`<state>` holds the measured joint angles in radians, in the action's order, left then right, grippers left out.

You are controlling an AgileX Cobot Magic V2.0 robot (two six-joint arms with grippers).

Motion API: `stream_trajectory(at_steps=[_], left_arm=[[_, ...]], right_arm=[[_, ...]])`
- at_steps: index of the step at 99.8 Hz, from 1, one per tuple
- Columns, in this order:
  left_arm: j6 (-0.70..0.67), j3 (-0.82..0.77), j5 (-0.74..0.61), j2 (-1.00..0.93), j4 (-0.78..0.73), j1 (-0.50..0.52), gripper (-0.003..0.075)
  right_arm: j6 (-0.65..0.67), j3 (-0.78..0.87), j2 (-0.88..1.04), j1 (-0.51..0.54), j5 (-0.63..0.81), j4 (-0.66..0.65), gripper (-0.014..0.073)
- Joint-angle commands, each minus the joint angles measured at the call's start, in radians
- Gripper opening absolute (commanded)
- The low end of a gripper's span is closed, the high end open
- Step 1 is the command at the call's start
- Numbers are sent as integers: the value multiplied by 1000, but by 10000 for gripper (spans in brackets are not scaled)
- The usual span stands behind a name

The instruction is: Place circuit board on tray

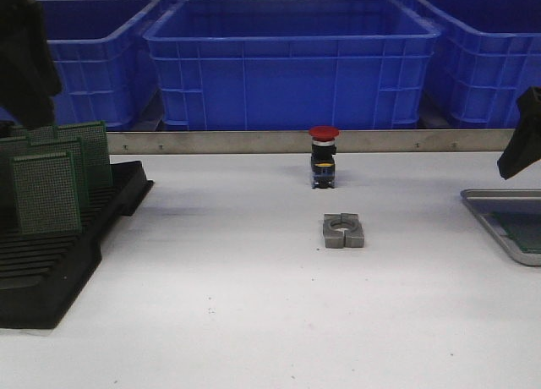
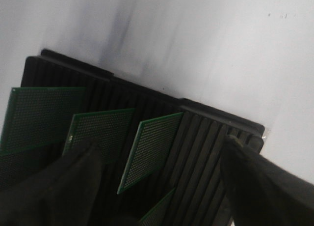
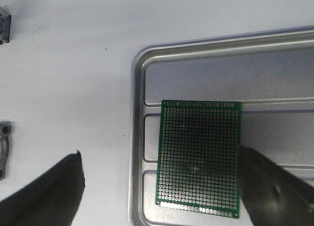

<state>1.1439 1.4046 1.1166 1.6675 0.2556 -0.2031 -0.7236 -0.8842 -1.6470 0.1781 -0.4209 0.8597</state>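
Note:
Several green circuit boards (image 1: 46, 192) stand upright in a black slotted rack (image 1: 51, 271) at the left. My left gripper (image 1: 30, 93) hovers over them. In the left wrist view it (image 2: 162, 186) is open, its dark fingers (image 2: 73, 186) either side of a standing board (image 2: 152, 150) without touching it. At the right edge lies the silver tray (image 1: 494, 205), and one circuit board (image 3: 200, 157) lies flat on its ribbed floor (image 3: 221, 73). My right gripper (image 3: 162, 191) hangs open above that board, holding nothing, and shows as a dark shape (image 1: 522, 148) in the front view.
A red-capped push button (image 1: 323, 156) and a grey split metal block (image 1: 343, 231) sit mid-table between rack and tray. Big blue bins (image 1: 292, 63) line the back behind a metal strip (image 1: 254, 141). The block's edge (image 3: 4, 150) shows beside the tray.

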Motion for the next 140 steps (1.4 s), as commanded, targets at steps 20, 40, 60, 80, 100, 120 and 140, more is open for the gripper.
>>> stream_trajectory(at_steps=[20, 40, 60, 80, 100, 120, 140], left_arm=[[14, 21, -29, 52, 9, -1, 481], [14, 21, -46, 108, 7, -1, 479], [14, 23, -41, 120, -5, -1, 206], [14, 114, 121, 118, -6, -1, -20], [4, 211, 169, 89, 30, -43, -20], [4, 246, 169, 89, 163, -112, -20], [4, 246, 169, 89, 239, -185, -20]], right_arm=[[-13, -27, 47, 7, 4, 13, 644], [-13, -27, 44, 7, -1, 14, 644], [-13, -27, 44, 7, -8, 14, 644], [-13, -27, 44, 7, -9, 14, 644], [-13, -30, 45, 4, -69, 14, 644], [-100, -30, 47, -18, -139, 28, 644], [-364, -30, 91, -106, -185, 154, 644]])
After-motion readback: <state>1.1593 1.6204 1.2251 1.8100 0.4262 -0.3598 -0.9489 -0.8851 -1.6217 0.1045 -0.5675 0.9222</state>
